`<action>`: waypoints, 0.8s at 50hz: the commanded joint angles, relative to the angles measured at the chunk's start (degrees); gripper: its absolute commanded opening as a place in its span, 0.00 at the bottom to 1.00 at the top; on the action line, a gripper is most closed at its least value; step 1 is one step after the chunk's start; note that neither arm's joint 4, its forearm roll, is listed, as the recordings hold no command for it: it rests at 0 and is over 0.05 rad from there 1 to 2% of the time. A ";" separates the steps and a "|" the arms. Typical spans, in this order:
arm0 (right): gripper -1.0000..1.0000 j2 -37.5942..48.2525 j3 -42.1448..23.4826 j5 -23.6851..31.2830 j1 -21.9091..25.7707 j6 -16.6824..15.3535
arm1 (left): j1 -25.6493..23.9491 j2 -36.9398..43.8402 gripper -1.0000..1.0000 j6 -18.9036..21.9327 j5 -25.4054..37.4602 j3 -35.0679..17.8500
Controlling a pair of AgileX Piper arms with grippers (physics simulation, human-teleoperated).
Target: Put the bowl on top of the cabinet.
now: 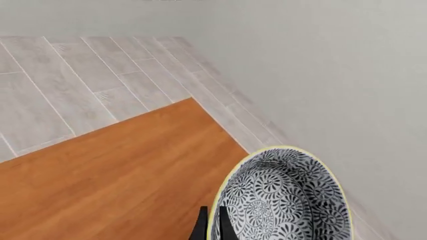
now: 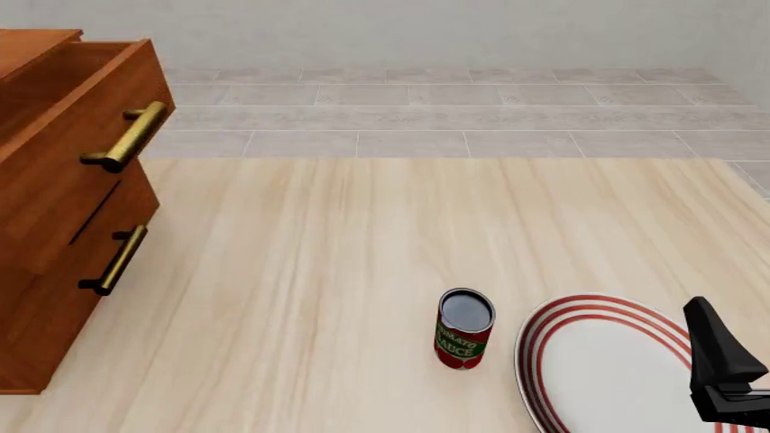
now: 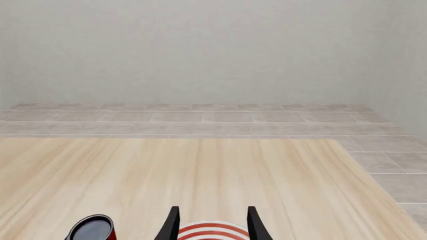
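Gripping the bowl [image 1: 283, 200] by its rim: the left gripper [image 1: 211, 225] has its two dark fingers pinched either side of the pale yellow edge, seen in the left wrist view. Bowl is round and deep, dense blue-grey and white floral scrollwork inside. It sits above a smooth reddish-brown wood surface [image 1: 120, 175], grain running diagonally; can't tell if it's touching. Grey rectangular floor tiles and a plain pale wall lie beyond.

Front view: cabinet [image 2: 60, 207] at the left edge, same reddish-brown wood, top drawer pulled out, brass bar handles [image 2: 124, 137] on dark posts. Bowl and left arm are out of that frame.

Right gripper [image 3: 211, 225] has its fingers spread apart, holding nothing, above a flat white plate [image 2: 608, 370] with concentric red rings. Just left of the plate stands a red-labelled cylindrical can [image 2: 463, 328] with a dark top. Table [image 2: 361, 253] is pale wood, fine lengthwise grain.
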 commanded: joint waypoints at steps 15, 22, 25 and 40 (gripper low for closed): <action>1.00 0.01 0.00 0.00 0.01 0.01 | 2.26 4.05 0.00 -0.78 -1.03 -2.16; 1.00 -0.01 0.00 0.00 0.00 0.00 | 1.94 4.78 0.00 -1.19 -1.16 -2.50; 1.00 -0.01 0.00 0.00 -0.01 0.01 | 1.67 5.31 0.00 -1.26 -1.31 -2.60; 1.00 0.01 0.00 0.01 0.00 0.00 | 2.40 7.55 0.00 -1.02 -2.25 -2.58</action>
